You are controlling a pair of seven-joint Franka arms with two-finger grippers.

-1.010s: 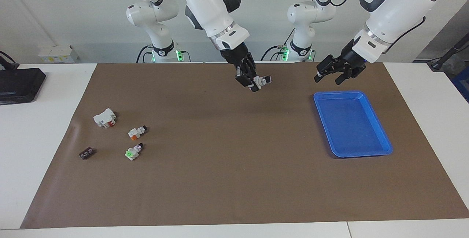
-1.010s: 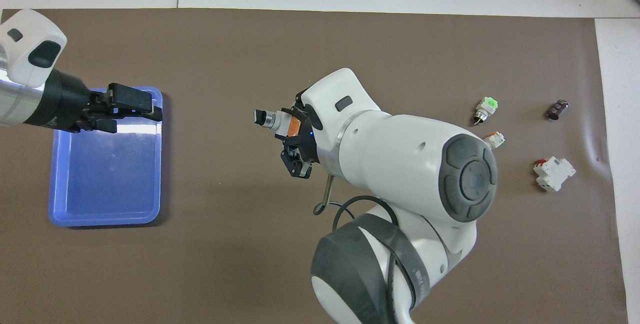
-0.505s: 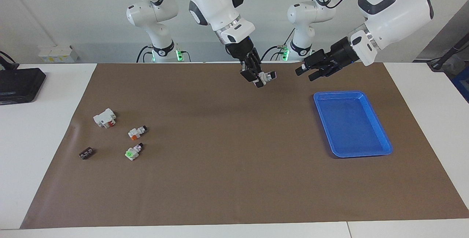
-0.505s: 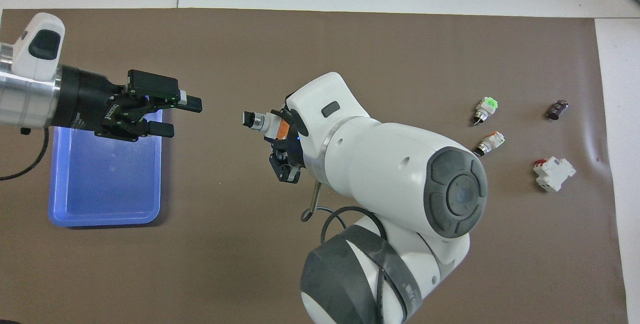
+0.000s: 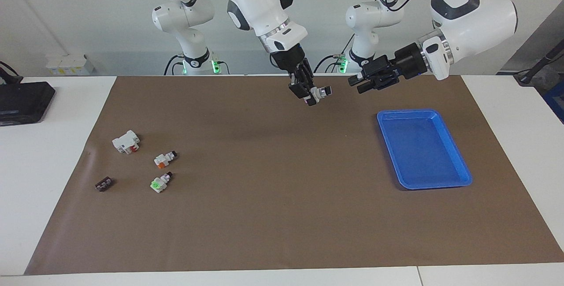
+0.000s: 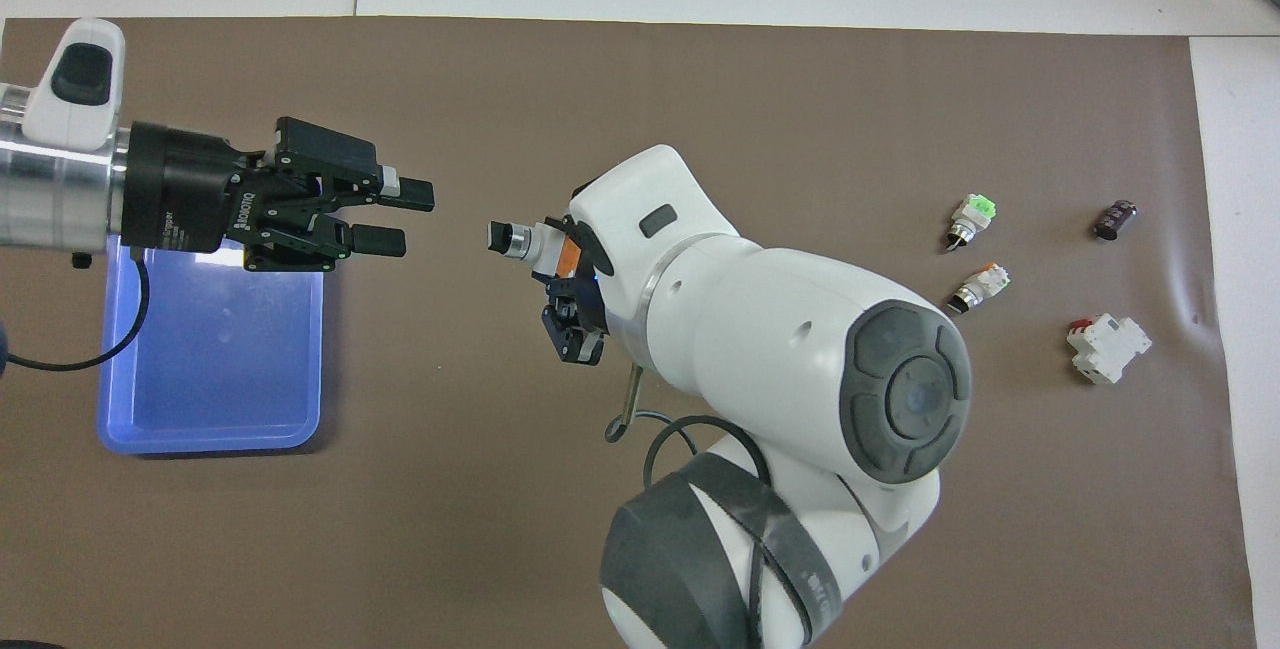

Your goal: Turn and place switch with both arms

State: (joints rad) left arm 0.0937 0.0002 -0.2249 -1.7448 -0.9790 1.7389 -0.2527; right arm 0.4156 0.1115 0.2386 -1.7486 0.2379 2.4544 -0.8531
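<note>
One switch [image 5: 318,93] matters here, and it is up in the air over the brown mat [image 5: 273,215], clamped in the right pincer [image 5: 307,96] by its orange-block end. Its black knob sticks out sideways toward the left arm's end of the tabletop [image 5: 39,154]. That free knob end looks deliberate: it gives the other arm something to take hold of, so a handover would turn the part end for end.

The left pincer [image 5: 358,84] hangs level with the switch and points straight at the knob, with a clear gap of air between them. Its fingers [image 6: 408,194] stand apart, with room enough between them for the knob to slip in. I judge the step in hand to be the approach for the mid-air handover, with no contact made yet.

Under the left arm's wrist sits the blue tray [image 5: 458,173], empty, at the left arm's end of the mat; it is likely where the switch is meant to end up.

At the right arm's end of the mat lie the leftovers, well apart from the action: a slimmer white switch with an orange patch [image 5: 165,158], a green-capped switch [image 5: 160,183], a white block with red parts [image 5: 126,141] and a small dark component [image 5: 104,183].
</note>
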